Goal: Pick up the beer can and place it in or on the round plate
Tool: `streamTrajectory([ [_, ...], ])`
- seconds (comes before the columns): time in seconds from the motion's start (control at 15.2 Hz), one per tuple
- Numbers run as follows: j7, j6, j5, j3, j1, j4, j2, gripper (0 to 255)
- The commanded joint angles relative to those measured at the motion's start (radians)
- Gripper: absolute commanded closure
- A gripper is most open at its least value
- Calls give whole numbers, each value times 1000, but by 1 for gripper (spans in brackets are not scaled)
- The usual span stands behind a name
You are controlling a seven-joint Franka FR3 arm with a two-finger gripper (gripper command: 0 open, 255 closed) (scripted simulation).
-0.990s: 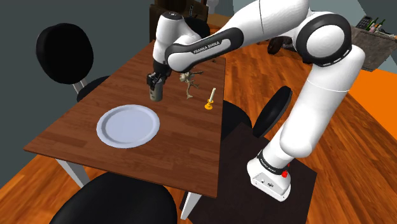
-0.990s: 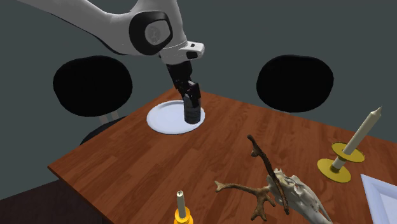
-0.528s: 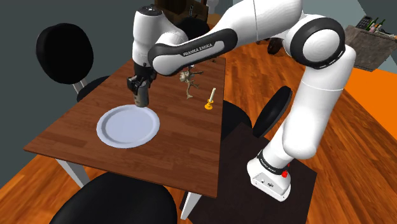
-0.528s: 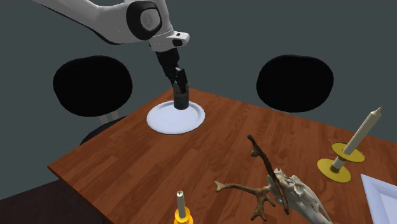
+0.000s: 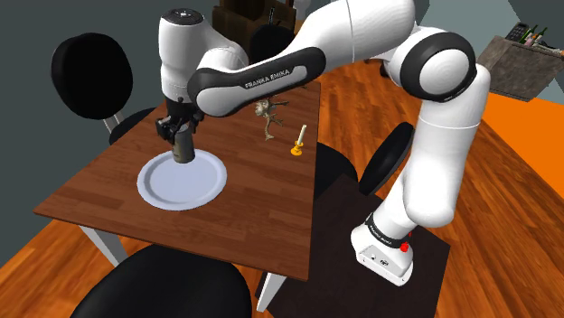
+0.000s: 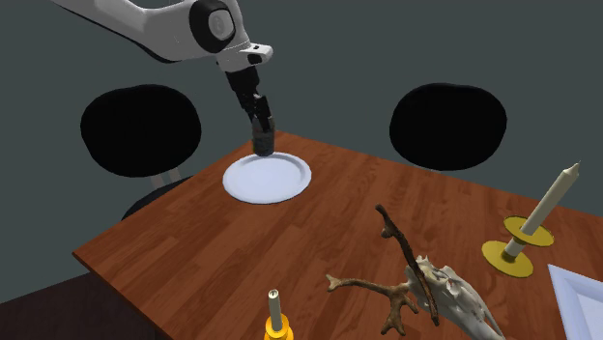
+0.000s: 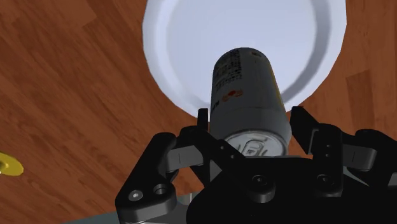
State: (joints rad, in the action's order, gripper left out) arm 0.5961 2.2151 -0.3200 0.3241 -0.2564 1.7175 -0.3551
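Clenched on the beer can (image 5: 184,146), the jaws have carried it from mid-bench over the round plate (image 5: 172,188), ready for lowering.

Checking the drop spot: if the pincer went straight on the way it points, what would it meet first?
The white round plate: the beer can clasped in the pincer would likely touch it first, near its rim; depth is unclear.

A: Work surface?
B: Brown wood-grain table (image 5: 99,185). Two black round-backed chairs (image 6: 140,130) at its far edge in the second exterior view.
A: Loose items?
B: Pale antlered skull ornament (image 6: 440,290). Short candle in yellow holder (image 5: 297,144) near it. Tall cream candle on yellow dish (image 6: 541,212) stands apart.
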Motion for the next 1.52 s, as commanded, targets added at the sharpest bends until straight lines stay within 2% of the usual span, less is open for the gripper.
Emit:
streamTrajectory([
  [0.0,9,17,-8,-3,-3,6,-12,255],
  [0.99,73,176,-77,-36,-22,75,-111,255],
  [1.45,73,176,-77,-36,-22,75,-111,255],
])
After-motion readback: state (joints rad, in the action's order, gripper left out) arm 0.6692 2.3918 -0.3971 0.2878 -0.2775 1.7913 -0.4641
